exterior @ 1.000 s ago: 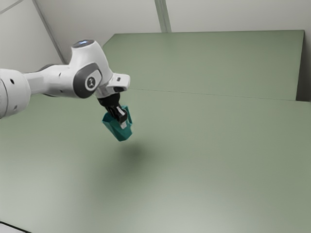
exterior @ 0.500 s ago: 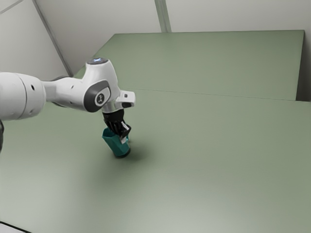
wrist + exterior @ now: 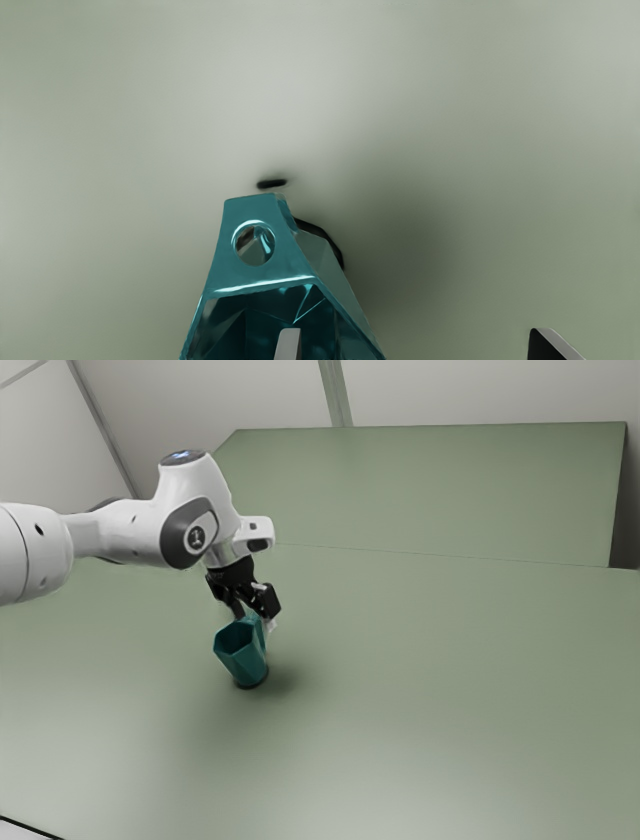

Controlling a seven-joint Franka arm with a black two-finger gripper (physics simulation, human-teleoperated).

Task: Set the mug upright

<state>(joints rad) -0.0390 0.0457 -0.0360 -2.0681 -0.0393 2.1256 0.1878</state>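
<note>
Teal mug (image 3: 241, 660): on the table (image 3: 430, 660), at eight o'clock from the exterior view's middle; we see it standing on its dark base (image 3: 250, 683), mouth up.
Mug's inside: dark teal, faceted walls; we cannot see all of its floor.
Handle (image 3: 287, 255): toward one o'clock from the mug's body in the exterior view, with a round hole through it.
Gripper (image 3: 256, 618): above the mug, toward its one o'clock side in the exterior view.
Jaws: wide apart, gripping nothing; in the wrist view we see one fingertip (image 3: 289, 345) over the mouth, the other well out beside the mug.
Arm (image 3: 110, 535) badge: an emblem on a round joint cap (image 3: 196, 539), too small for us to read.
</note>
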